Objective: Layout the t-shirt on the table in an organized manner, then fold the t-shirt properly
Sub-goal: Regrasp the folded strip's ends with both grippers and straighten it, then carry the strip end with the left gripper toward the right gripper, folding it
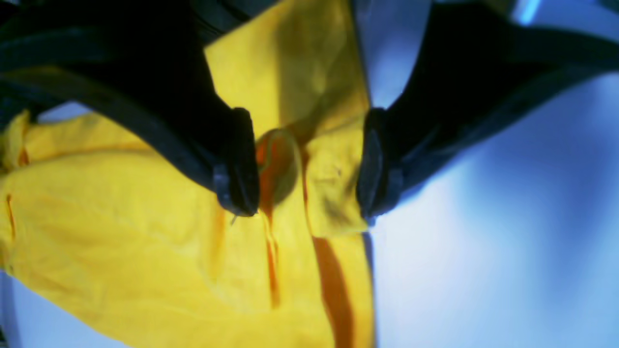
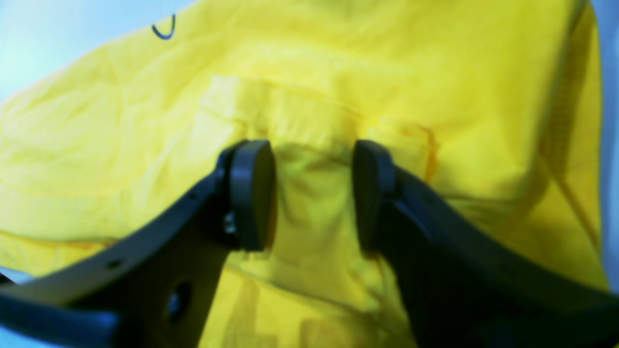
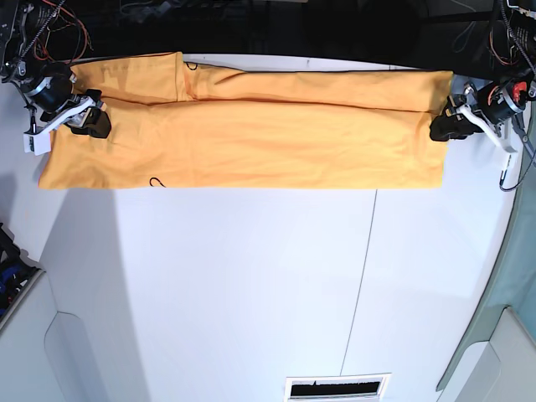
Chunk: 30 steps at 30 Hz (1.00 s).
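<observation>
T-shirt point(image 3: 251, 134) is lying as a long folded band across the table's point(image 3: 251, 285) far edge. Left gripper point(image 1: 307, 164) is standing wide over its end hem, and right gripper point(image 2: 314, 193) is straddling a cloth ridge, jaws parted, not pinching. Risk: closing on one layer only, dragging the band askew or off the edge.

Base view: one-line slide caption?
T-shirt folded into a long band along the table's far edge, left pincer and right pincer at its ends.
</observation>
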Motion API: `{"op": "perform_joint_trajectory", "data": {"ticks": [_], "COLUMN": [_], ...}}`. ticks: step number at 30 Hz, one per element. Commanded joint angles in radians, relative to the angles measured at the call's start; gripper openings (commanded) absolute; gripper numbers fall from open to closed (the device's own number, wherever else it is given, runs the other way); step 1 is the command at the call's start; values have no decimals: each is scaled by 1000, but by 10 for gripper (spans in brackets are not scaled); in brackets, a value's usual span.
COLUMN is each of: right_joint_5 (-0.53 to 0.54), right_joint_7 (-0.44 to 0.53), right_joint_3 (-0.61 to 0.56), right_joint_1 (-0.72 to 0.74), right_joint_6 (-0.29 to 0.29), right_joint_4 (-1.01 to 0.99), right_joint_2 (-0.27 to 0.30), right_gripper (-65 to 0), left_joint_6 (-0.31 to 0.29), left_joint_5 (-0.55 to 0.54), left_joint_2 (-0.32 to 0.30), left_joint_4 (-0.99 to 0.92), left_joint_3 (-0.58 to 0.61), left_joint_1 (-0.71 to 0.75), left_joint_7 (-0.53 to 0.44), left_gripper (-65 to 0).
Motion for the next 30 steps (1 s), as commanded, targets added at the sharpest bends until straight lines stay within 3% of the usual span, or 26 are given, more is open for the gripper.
{"op": "perform_joint_trajectory", "data": {"ticks": [1,3,9,11,14,21,30], "right_joint_5": [0,0,6,12,11,66,98], "right_joint_7": [-8,-8,-8,-8,-8,-13,-71], "right_joint_3": [0,0,0,0,0,1,20], "right_joint_1": [5,5,7,8,7,7,10], "right_joint_6": [0,0,0,0,0,0,0], "right_joint_4": [6,6,6,6,6,18,192], "right_joint_2": [11,11,11,11,11,11,11], "right_gripper": [-370,-370,-370,-370,-370,-370,-370], "left_joint_6": [-29,-56,-56,-56,-56,-55,-24], "left_joint_5": [-21,-53,-55,-56,-32,-23,-23], "left_joint_2": [-14,-14,-14,-14,-14,-21,-135], "left_joint_4": [6,6,6,6,6,45,158], "left_joint_3": [-3,-1,23,50,105,85,67], "left_joint_1": [0,0,0,0,-3,-20,-53], "left_joint_7": [16,33,35,34,24,6,56], "left_gripper": [-288,-288,-304,-398,-650,-650,-650]}}
